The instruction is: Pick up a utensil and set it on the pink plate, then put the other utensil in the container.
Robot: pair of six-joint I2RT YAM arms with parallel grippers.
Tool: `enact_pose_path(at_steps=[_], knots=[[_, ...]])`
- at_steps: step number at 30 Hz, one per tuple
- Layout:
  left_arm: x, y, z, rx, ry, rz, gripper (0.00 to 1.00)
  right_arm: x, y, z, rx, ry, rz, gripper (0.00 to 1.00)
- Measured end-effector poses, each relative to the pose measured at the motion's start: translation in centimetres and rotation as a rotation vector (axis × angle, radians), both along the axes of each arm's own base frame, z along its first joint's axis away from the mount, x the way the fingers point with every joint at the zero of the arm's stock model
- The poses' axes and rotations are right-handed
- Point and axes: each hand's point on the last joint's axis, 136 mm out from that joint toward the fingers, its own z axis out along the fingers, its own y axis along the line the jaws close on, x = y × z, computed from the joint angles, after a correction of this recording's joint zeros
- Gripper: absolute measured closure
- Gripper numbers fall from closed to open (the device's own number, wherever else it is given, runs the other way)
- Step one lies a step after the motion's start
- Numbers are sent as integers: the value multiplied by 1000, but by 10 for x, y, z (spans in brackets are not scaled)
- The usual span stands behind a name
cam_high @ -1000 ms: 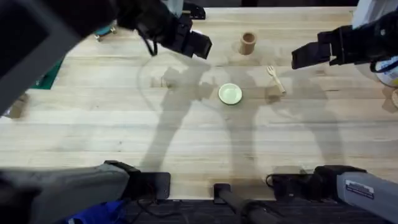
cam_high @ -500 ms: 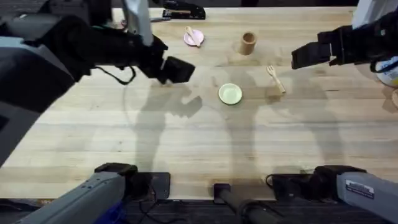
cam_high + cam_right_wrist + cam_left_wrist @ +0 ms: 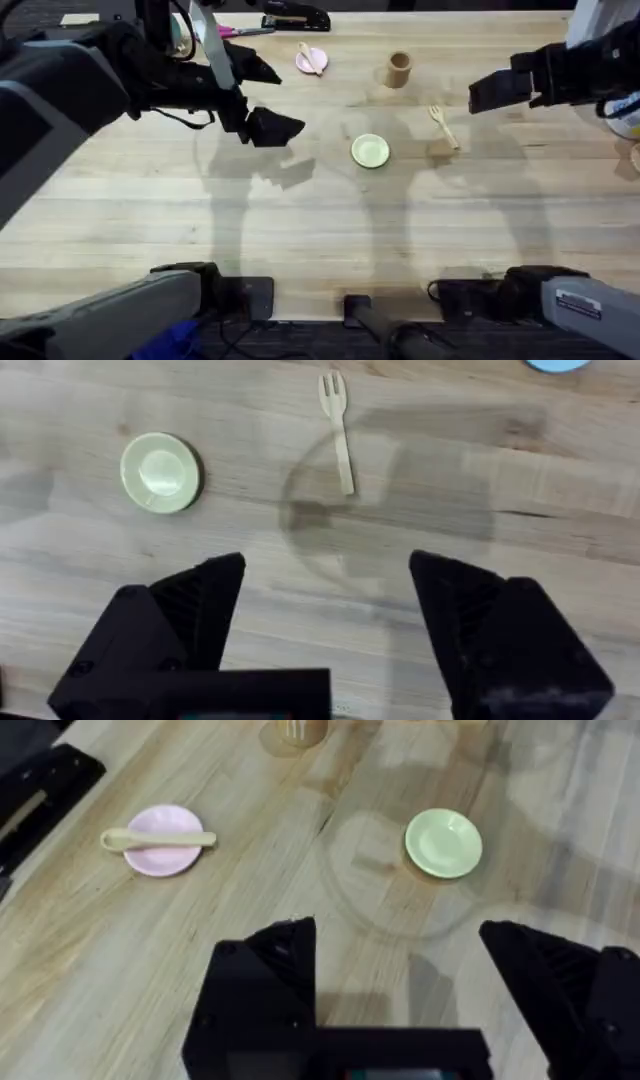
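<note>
The wooden spoon lies across the small pink plate at the back of the table; the left wrist view shows the spoon and plate too. My left gripper hovers open and empty, to the near left of the plate. The wooden fork lies flat on the table, to the near right of the tan wooden container. My right gripper hangs open and empty just right of the fork.
A pale yellow plate sits mid-table between the arms. A black stapler lies at the back edge. A light blue plate shows at the right wrist view's edge. Bare wood stretches across the near half.
My left arm has drawn back from over the pink plate toward the near left, uncovering the spoon lying on it. The right arm and fork have not moved.
</note>
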Motion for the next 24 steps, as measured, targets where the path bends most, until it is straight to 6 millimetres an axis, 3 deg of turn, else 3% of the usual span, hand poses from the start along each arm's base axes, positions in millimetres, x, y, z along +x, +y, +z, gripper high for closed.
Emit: enact_pose_path(at_steps=[14,24], knots=[[0,-2,3,-7,-23,-21,6,11,-10,-2,-62,-23,0,4],[0,-2,3,-6,-25,-20,6,47,-15,-48,-113,62,69,4]])
